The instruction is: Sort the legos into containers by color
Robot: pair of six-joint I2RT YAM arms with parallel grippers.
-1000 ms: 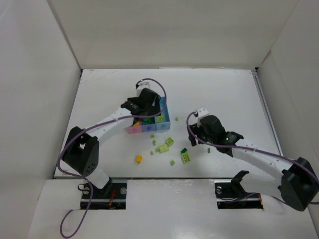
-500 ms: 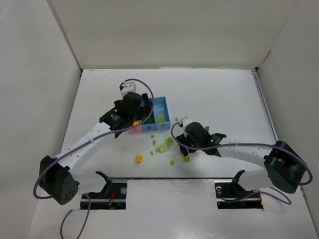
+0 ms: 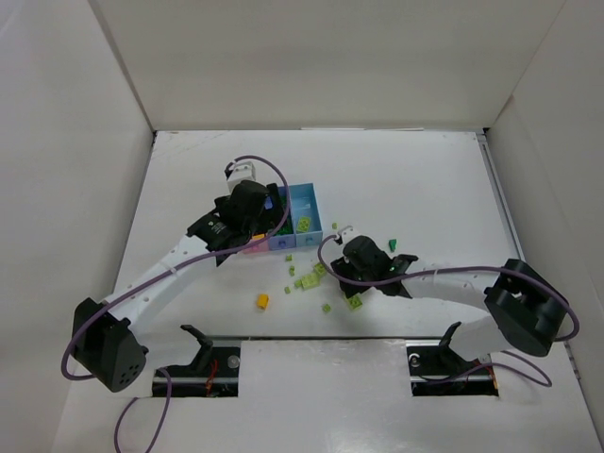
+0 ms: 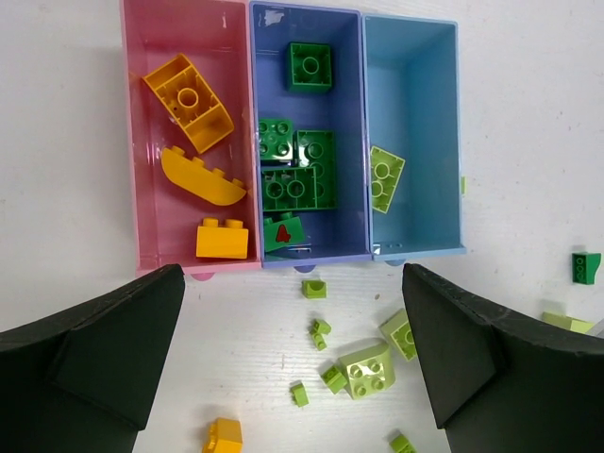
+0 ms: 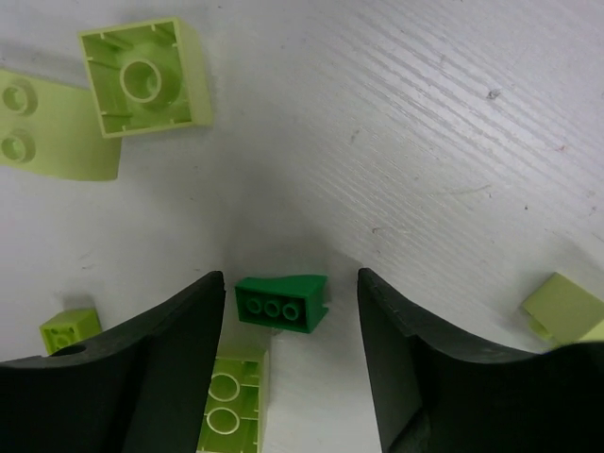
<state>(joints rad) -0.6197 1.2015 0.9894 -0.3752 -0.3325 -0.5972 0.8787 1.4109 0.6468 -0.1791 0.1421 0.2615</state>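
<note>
Down on the white table (image 3: 406,170) the two arms took up most of the room. The left gripper (image 4: 293,311) hung over the containers (image 3: 311,203) with its jaws spread wide and nothing in them. The right gripper (image 5: 288,283) was low among the loose legos, jaws apart and straddling a dark green brick (image 5: 283,302). A sliver of bare table showed on each side of it, so it wasn't gripped yet as far as I could tell.

The bins sat in a row near the middle of the table. The pink bin (image 4: 222,47) had three orange-yellow pieces, the periwinkle bin (image 4: 274,94) a handful of dark greens, and the light blue bin (image 4: 415,85) just one lime brick (image 4: 385,177). The rest lay scattered just in front: a lime cluster (image 4: 366,366), one orange-yellow brick (image 4: 222,436) and a second dark green piece (image 4: 585,266) off to the side.

What worried me: that dark green brick was a sloped piece lying a bit skewed between the fingers, so a squeeze could've made it twist or pop out. A lime two-stud brick (image 5: 231,406) also sat just beside it, tucked against one finger (image 5: 160,377). It might've got pinched or dragged along and ended up in the wrong bin. And with the left arm over the bins, the right one carrying anything over there looked like a bump waiting to happen
</note>
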